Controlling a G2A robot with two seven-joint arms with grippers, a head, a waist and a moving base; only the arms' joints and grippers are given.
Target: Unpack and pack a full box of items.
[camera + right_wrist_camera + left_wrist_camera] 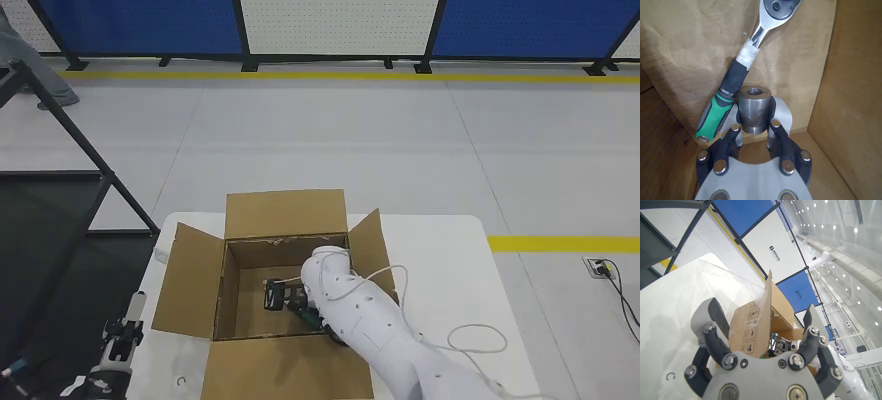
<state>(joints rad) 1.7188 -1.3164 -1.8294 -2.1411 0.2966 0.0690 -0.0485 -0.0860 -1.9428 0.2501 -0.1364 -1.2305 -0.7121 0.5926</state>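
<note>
At the lower left of the top view, the left gripper (122, 340) sits over the table (450, 280) edge, apart from the box (285, 215). Its own wrist view shows it spread wide with nothing in it. The open cardboard box stands mid-frame with all four flaps open. To the right, the other arm reaches down into it.

Inside, the right gripper (755, 108) is clamped on a steel socket (754, 98), one pad on each side of its round wall, low in the centre of the right wrist view. A ratchet wrench (745, 56) lies just beside it, running from its green handle at lower left to its chrome head at the top.

The socket looks heavy, rigid and smooth, so it could slip. Gripping across the middle of the barrel seems soundest.

The right wrist view alone gives the grip and the wrench. The left wrist view adds clear plastic film (715, 279) draped by the box's outer wall.
</note>
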